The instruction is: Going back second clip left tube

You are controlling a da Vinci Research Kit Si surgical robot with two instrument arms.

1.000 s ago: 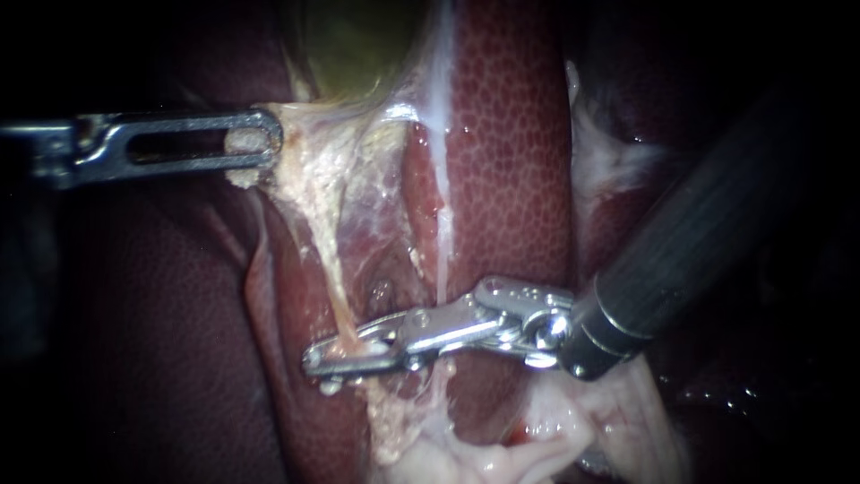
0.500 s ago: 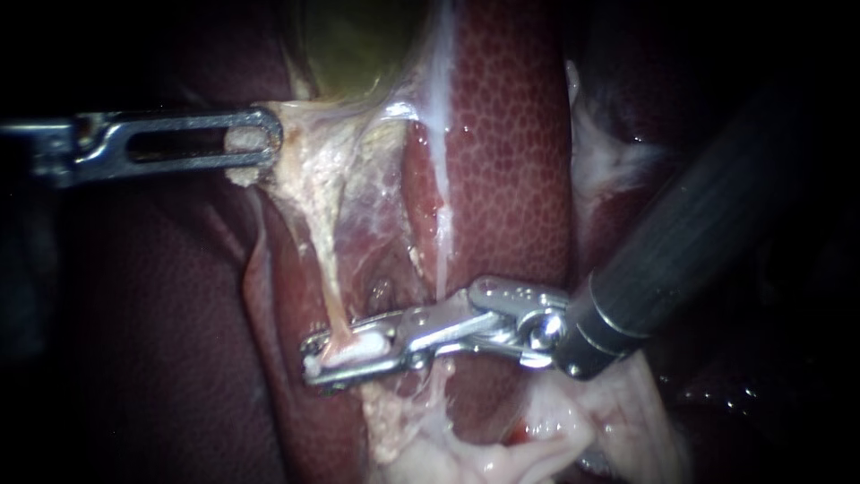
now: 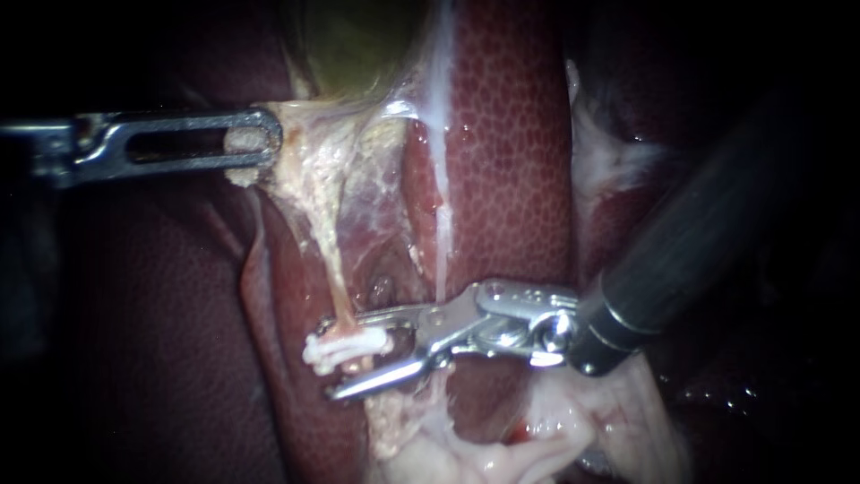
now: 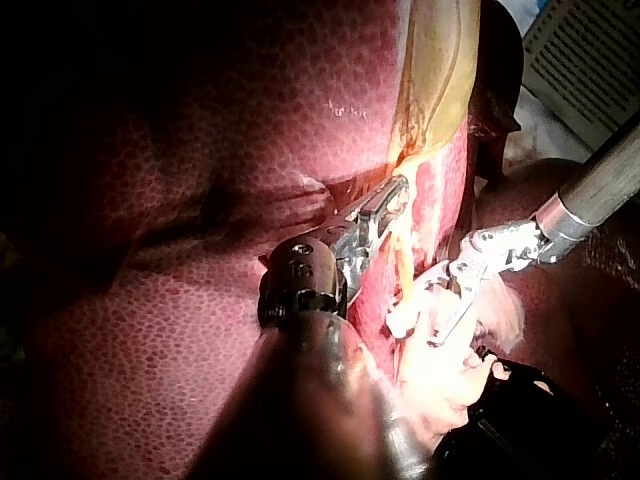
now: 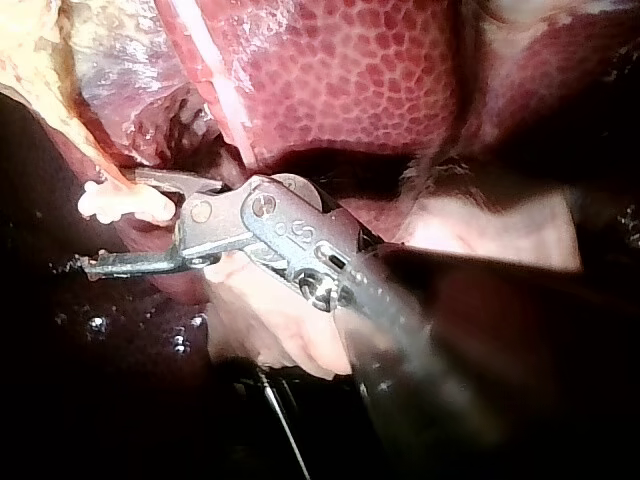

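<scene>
My right instrument (image 3: 330, 358) comes in from the right, and its jaws stand open around a white clip (image 3: 345, 345). The clip sits across the thin left tube (image 3: 339, 287), touching the upper jaw while the lower jaw hangs clear below it. The right wrist view shows the same open jaws (image 5: 105, 225) with the clip (image 5: 118, 203) between them. My left instrument (image 3: 258, 143) is shut on pale tissue (image 3: 296, 170) just under the greenish gallbladder (image 3: 358, 45), holding it taut. In the left wrist view those jaws (image 4: 390, 200) pinch the yellowish tissue, with the right instrument (image 4: 445, 310) beside them.
Dark red liver (image 3: 511, 161) lies behind and on both sides of the tube. A thin pale strand (image 3: 442, 242) runs down the liver to the right of the left tube. Loose pale tissue (image 3: 537, 439) is heaped under the right instrument's wrist.
My right instrument's jaws have opened, the lower one dropping away, and the white clip now stays closed on the left tube. The left instrument has held still.
</scene>
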